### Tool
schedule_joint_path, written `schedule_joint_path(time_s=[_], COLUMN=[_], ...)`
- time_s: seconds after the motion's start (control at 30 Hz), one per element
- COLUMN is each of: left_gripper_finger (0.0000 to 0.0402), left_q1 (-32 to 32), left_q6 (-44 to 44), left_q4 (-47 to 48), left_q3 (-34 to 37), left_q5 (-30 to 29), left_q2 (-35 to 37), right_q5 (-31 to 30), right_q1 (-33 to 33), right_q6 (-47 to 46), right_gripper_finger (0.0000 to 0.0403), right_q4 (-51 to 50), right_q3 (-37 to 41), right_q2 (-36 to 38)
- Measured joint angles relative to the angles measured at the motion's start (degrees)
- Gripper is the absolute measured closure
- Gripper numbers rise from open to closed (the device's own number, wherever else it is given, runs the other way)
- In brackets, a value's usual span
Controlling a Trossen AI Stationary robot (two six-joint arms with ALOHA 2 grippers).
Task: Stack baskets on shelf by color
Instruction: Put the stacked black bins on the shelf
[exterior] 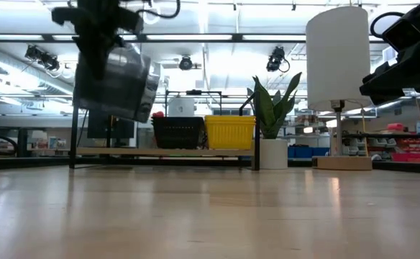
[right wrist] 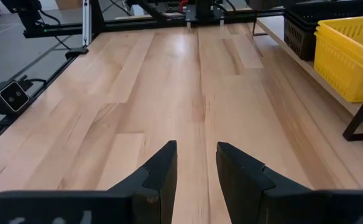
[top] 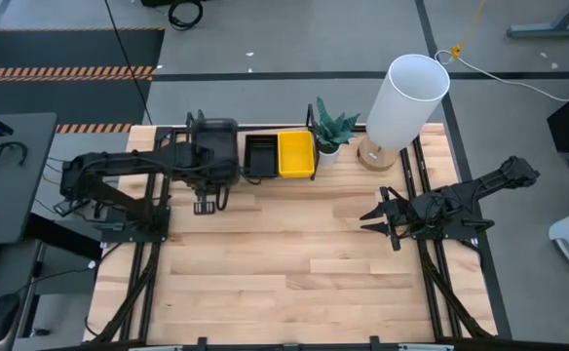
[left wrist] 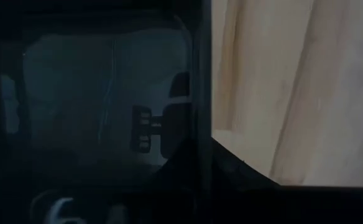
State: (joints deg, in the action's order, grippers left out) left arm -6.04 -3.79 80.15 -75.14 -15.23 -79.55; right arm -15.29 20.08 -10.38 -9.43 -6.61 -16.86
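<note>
My left gripper is shut on a smoky dark grey basket, held in the air over the left part of the shelf. In the left wrist view the grey basket's wall fills most of the picture. On the shelf a black slotted basket and a yellow basket stand side by side on their bases. My right gripper waits open over the table's right part, with nothing between its fingers. My left gripper comes at the grey basket from above, pointing steeply down, and has it by its upper edge. The arm and the dark wall hide the exact place of contact. The basket hangs tilted below the fingers, clear of shelf and table.
Right of the shelf stand a potted plant and a lamp with a tall white shade on a round wooden foot. The shelf's black end posts rise beside the yellow basket. Bare tabletop lies between the arms.
</note>
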Motion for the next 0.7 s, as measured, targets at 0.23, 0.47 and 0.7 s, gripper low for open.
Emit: schedule_joint_path(time_s=[0.23,0.47,0.7], left_gripper_finger=[0.0383,0.0383,0.0332], left_q1=[-6.5,-12.3,-15.5], left_q6=[-6.2,-10.8,-7.6], left_q4=[-5.8,-14.4,-17.4], left_q3=[7.0,12.0,12.9], left_q5=[1.2,4.2,2.9], left_q2=[0.6,0.7,0.6], right_q5=[0.0,0.0,0.0], right_q1=[0.0,0.0,0.0], right_q6=[0.0,0.0,0.0], right_gripper_finger=[0.0284,0.0284,0.0284], right_q4=[0.6,0.8,0.8], right_q3=[0.0,0.0,0.0], right_q2=[0.0,0.0,0.0])
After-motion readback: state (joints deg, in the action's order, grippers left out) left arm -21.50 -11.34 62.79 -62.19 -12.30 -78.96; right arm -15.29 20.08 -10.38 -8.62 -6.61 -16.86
